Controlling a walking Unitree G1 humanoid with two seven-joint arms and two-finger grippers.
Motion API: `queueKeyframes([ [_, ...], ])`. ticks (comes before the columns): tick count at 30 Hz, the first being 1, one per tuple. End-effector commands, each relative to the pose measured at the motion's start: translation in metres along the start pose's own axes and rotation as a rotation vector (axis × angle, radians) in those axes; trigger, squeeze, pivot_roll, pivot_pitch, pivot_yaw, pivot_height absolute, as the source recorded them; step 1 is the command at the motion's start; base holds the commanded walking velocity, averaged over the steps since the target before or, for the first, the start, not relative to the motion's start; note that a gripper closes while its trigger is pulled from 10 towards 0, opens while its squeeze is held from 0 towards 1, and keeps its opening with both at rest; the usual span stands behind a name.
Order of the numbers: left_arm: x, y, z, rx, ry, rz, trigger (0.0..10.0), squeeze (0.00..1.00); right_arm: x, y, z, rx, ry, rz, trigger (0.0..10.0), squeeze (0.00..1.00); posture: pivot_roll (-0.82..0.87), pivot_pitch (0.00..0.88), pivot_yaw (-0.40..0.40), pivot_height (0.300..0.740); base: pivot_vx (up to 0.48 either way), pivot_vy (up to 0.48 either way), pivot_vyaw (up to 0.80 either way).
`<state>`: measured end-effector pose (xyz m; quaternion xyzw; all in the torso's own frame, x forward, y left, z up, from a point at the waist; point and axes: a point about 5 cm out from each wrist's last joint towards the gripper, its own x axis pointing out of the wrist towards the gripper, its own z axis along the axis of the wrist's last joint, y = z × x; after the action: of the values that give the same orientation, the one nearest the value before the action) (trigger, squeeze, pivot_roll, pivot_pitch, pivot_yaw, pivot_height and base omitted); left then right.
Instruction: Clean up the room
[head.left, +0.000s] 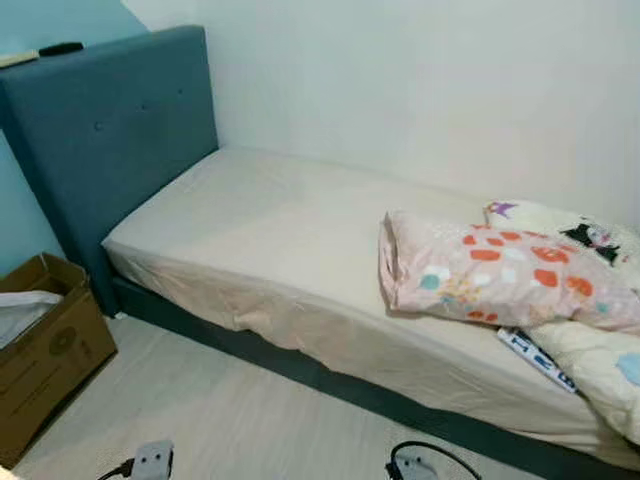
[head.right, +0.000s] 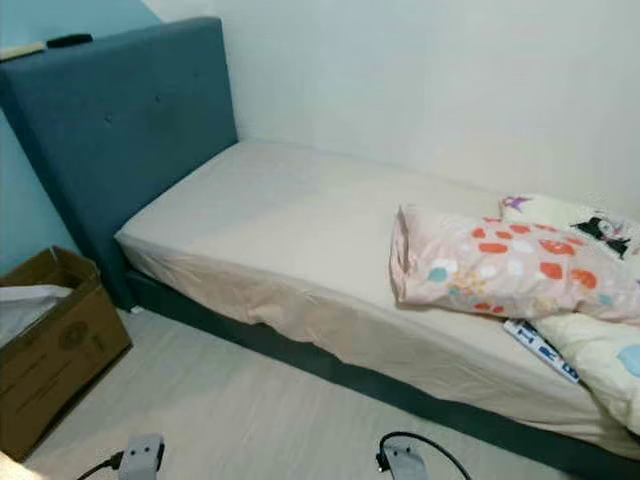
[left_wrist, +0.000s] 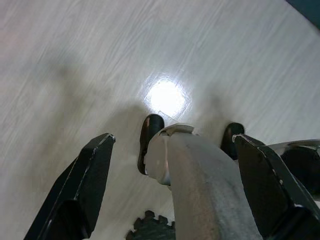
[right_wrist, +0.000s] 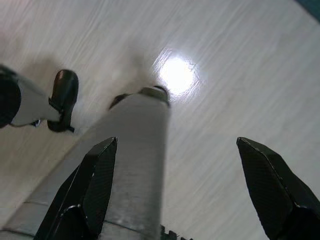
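Both arms hang idle at the robot's sides, pointed down at the pale wood-grain floor. The left gripper has its two long black fingers spread wide with nothing between them, the robot's own silver leg and dark foot showing in the gap. The right gripper is spread just as wide and equally empty, hanging over the same glossy boards. My guess is that they sit this way because the robot is only looking the room over, with nothing chosen to pick up yet.

Everything that needs tidying lies well ahead of and above the grippers, on the teal-framed bed with its tall padded blue headboard. The cream fitted sheet is bare toward the headboard. At the far end, on the robot's right, sits a pink pillow printed with orange and teal blobs. Behind it, touching, lies part of a pale cream cartoon-print quilt, and the rest is bunched against the pillow's near side. A small blue-and-white flat packet pokes out beneath the pillow and quilt.

On the robot's left, beside the headboard, stands an open brown cardboard box with something white inside.
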<state>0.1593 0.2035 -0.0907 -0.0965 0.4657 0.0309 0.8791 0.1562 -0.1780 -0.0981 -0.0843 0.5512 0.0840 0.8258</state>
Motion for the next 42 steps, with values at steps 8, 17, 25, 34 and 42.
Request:
queueKeyframes([
  [8,0.001,-0.004,0.000,0.014,0.013,-0.020,10.0,0.00,0.000,-0.001,-0.005,-0.009,0.026,0.004,10.0,0.00,0.00,0.000,-0.017,0.705,0.000,-0.472,0.00],
  [17,0.001,-0.001,0.004,-0.006,-0.001,0.001,10.0,0.00,0.000,-0.001,-0.007,0.033,0.020,-0.004,10.0,0.00,-0.02,0.000,0.011,0.705,0.000,-0.460,-0.39],
  [25,0.003,-0.002,0.017,-0.044,-0.050,0.009,10.0,0.00,0.000,-0.002,-0.005,0.053,0.004,-0.021,10.0,0.00,-0.02,0.000,0.018,0.705,0.000,-0.045,-0.58],
  [34,0.004,-0.005,0.021,-0.027,-0.062,-0.008,10.0,0.00,0.000,0.000,-0.002,0.056,-0.003,-0.010,10.0,0.00,-0.02,0.000,0.008,0.705,0.167,0.000,0.00],
  [42,0.004,-0.007,0.016,-0.046,-0.057,-0.015,10.0,0.00,0.000,-0.003,-0.003,0.049,0.000,-0.012,10.0,0.00,-0.02,0.000,-0.003,0.705,0.408,0.000,0.00],
])
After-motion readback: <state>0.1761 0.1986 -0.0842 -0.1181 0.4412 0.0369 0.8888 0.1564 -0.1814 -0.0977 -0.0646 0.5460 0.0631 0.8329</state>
